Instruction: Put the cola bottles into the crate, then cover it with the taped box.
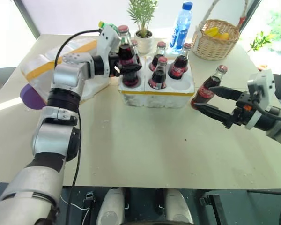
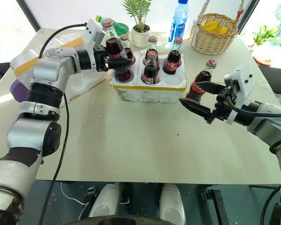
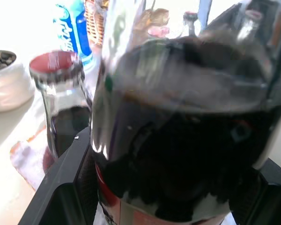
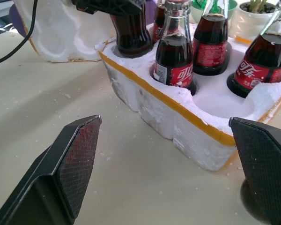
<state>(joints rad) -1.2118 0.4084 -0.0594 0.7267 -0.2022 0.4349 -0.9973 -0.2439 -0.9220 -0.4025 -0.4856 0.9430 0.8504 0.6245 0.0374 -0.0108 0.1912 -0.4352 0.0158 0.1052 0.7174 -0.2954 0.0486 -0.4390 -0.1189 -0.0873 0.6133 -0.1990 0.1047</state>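
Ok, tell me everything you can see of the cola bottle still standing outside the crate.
The cola bottle is small clear glass, filled with dark cola, with a red cap and a red label with white lettering. It stands upright on the pale table, just off the right end of the white foam crate, apart from it. The right gripper has its jaws wide open but not around it, one black finger passing in front of its base; nothing visibly grips it.
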